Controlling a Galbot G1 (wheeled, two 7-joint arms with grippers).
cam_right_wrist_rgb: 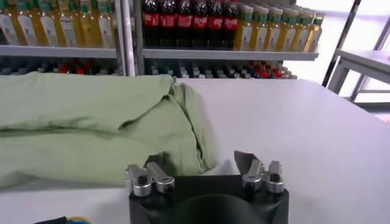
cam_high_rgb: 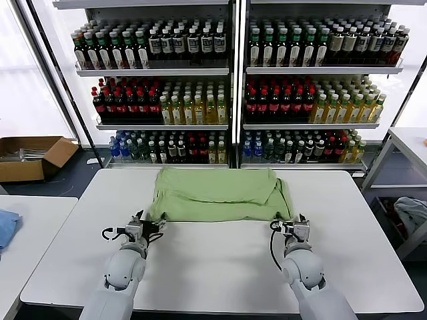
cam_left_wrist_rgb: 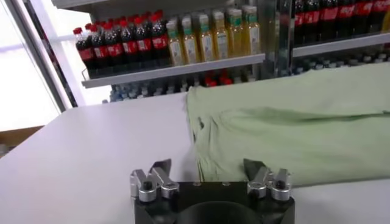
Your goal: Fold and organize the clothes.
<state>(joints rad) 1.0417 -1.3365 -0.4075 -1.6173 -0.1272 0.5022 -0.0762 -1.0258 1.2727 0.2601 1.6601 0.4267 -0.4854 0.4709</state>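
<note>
Facing the near hem of the light green polo shirt (cam_high_rgb: 217, 195), spread partly folded on the white table (cam_high_rgb: 220, 267) just ahead of both arms. Left gripper (cam_high_rgb: 148, 225) starting to close at the near left corner of the shirt, jaws apart, the corner lying just ahead of and between the fingertips in the left wrist view, nothing clamped. Right gripper (cam_high_rgb: 288, 225) likewise at the near right corner, jaws apart, the bunched edge just ahead, nothing held. Probably about to pinch both corners for the next fold. Risks from here: closing short and catching only the top layer, so the folded layers separate; uneven bites skewing the fold; fingertips scraping the table rather than sliding under the hem.
</note>
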